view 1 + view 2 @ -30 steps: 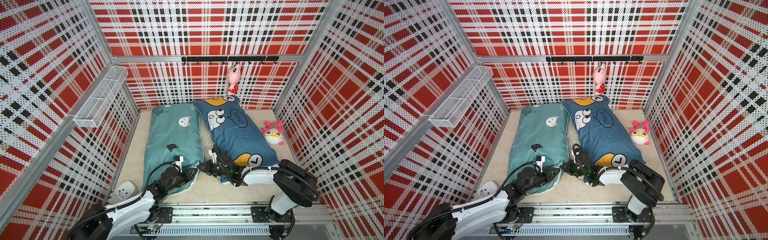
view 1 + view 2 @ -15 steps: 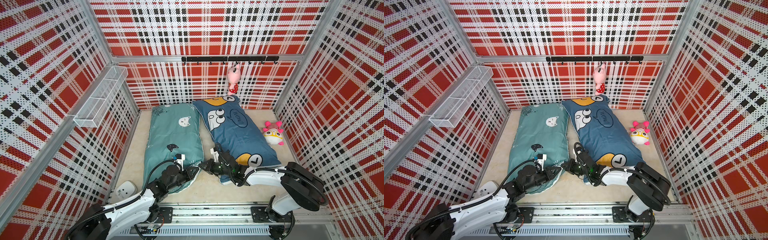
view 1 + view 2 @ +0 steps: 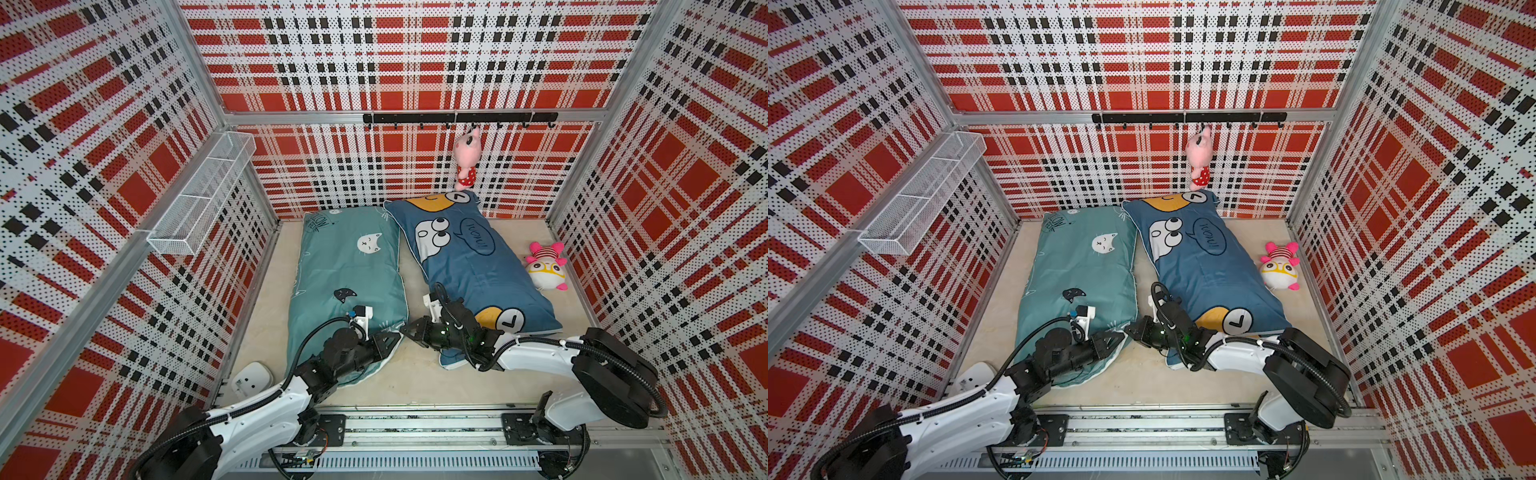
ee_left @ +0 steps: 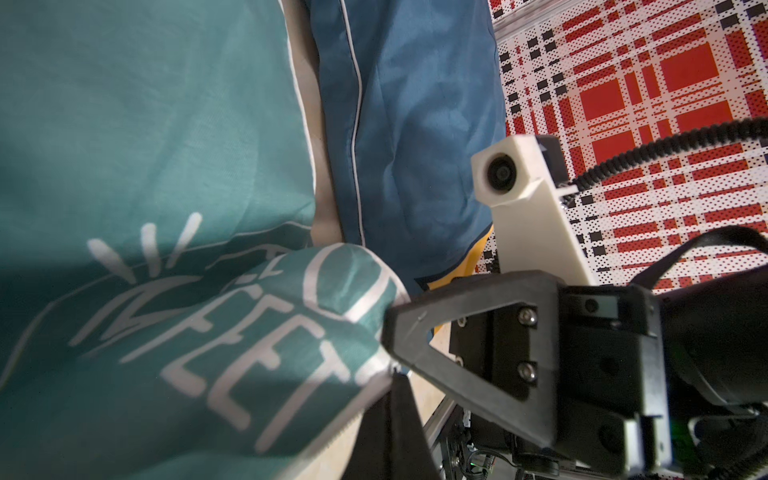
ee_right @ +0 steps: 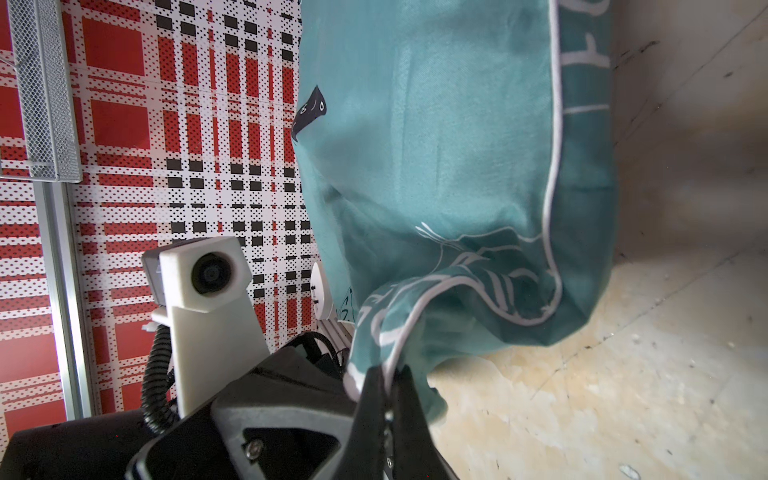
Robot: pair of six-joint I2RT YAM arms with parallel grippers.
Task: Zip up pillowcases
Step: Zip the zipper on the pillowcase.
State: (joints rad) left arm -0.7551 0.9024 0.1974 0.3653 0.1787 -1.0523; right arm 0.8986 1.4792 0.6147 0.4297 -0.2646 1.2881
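The teal pillowcase (image 3: 349, 266) is lying lengthwise on the floor (image 3: 415, 378), just left of the blue pillowcase (image 3: 469, 266), their long sides nearly touching. Both pincers are meeting at its near right corner. The left pincer (image 3: 394, 338) is closed tight on the fabric there. The right pincer (image 5: 386, 392) is pinching shut on the white piping (image 5: 552, 166) of that same corner, which is standing up in a soft fold. Stuffed, light and floppy, this cloth is likely to bunch rather than pull straight, so gripping the firmer piped seam close to the zip looks wise. The zip pull itself is not showing.
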